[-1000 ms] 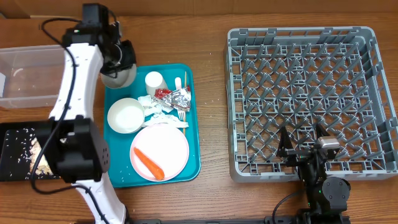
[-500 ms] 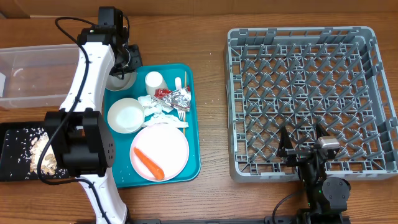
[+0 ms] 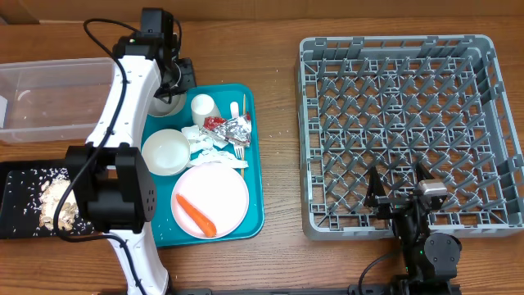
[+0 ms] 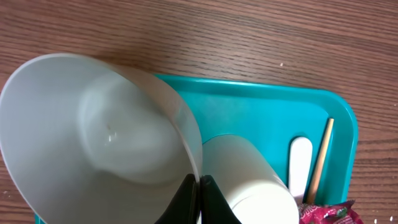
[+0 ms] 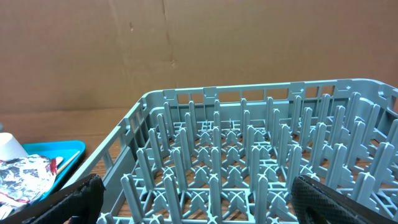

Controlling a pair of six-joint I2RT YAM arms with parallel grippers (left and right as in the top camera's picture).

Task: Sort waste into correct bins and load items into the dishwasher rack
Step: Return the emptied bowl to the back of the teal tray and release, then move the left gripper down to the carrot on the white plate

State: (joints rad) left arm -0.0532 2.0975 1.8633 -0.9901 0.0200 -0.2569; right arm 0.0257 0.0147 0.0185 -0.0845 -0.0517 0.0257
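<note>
At far left corner of tray (image 3: 255, 205): left jaws (image 4: 199, 186) pressed together on the rim of a white bowl (image 4: 106, 130), wall pinched between the fingertips. Bowl is tilted, mouth turned up towards the wrist camera, inside bare except a speck or two. It hangs over the tray corner and partly over the desk (image 3: 278, 98). Cannot tell whether its base touches the tray. Cup (image 4: 249, 174) stands just beside the pinched rim, on the side towards the rack.

Key relation: rack (image 3: 409, 123) lies well apart from the bowl, to the arm's right, across the whole tray and a bare strip of desk. Nearest rack wall is the left one.

Right jaws (image 3: 397, 182) spread wide, holding nothing, parked over the rack's near edge. That arm is far nearer the rack, but the left arm has the bowl.

Judgement: bowl looks emptied and ready for loading, but for now it stays at the tray corner, beside the cup. A rim-only pinch on a tilted bowl may let it swing or slip. Lowering it on edge between the pegs looks the sensible placement.
</note>
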